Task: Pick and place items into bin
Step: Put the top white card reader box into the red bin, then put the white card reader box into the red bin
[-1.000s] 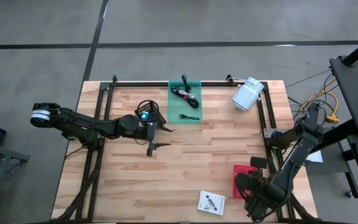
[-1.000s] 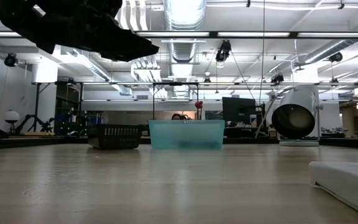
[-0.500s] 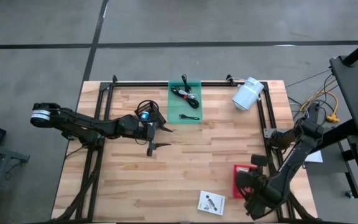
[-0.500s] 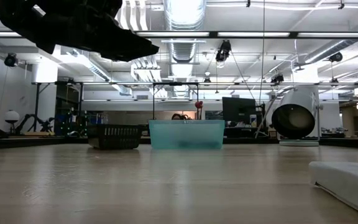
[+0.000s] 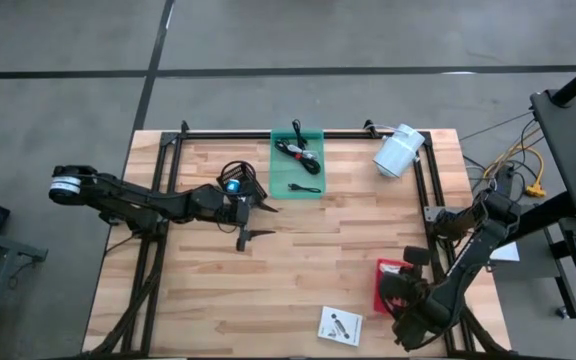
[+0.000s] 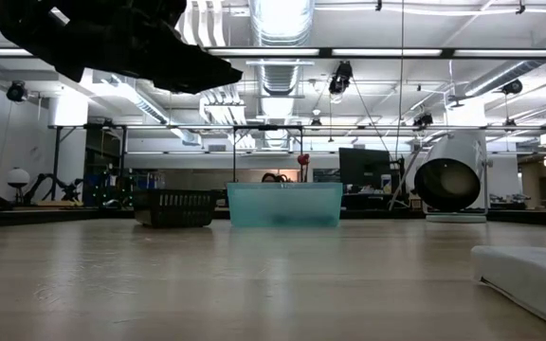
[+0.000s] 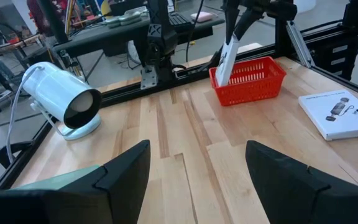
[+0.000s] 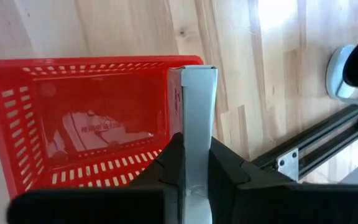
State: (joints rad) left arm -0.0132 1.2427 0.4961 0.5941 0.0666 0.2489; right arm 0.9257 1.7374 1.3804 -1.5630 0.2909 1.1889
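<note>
Holding a flat white packet [image 8: 192,118] pinched tight, the right gripper [image 8: 188,165] hangs over the red basket [image 8: 17,130], lower right in the high view. Next it probably must lower and release it inside. The left gripper [image 5: 250,222] waits wide open and empty at centre left.

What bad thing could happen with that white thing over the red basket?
The right gripper pinches a flat white packet on edge, right above the rim of the red basket. If let go there, it might catch on the rim and tip out onto the table. The basket is small and already holds another packet, so the new one may end up leaning rather than lying flat.
</note>
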